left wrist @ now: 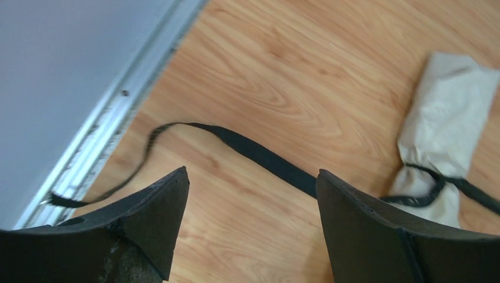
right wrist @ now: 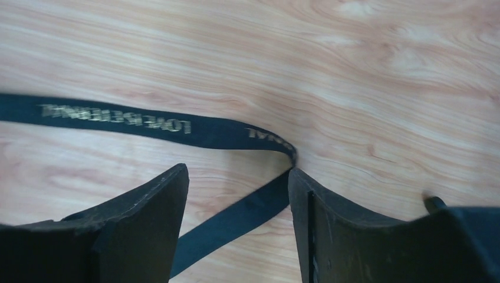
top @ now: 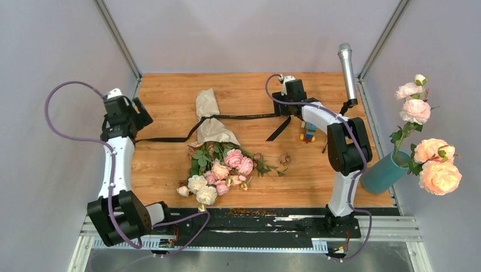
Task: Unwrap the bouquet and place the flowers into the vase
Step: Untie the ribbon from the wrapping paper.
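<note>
The bouquet (top: pixel 218 167) lies in the middle of the table, its pink and cream flowers (top: pixel 233 158) spilling toward the front. Its tan paper (top: pixel 211 119) is still bunched round the stems, and a black ribbon (top: pixel 249 117) stretches loosely left and right from it. My left gripper (top: pixel 142 115) hovers open at the left table edge above the ribbon's end (left wrist: pixel 259 156), with nothing between its fingers (left wrist: pixel 252 172). My right gripper (top: pixel 283 105) is open at the back right. The ribbon (right wrist: pixel 147 121) folds at its right fingertip and lies loose between the fingers (right wrist: pixel 237 170). The teal vase (top: pixel 381 173) leans at the right edge.
Large peach and pink roses (top: pixel 437 167) stand in the vase. A silver microphone (top: pixel 346 65) rises at the back right. A small coloured block toy (top: pixel 308 133) sits beside the right arm. Dried bits (top: pixel 249 211) litter the front edge. Grey walls close in on both sides.
</note>
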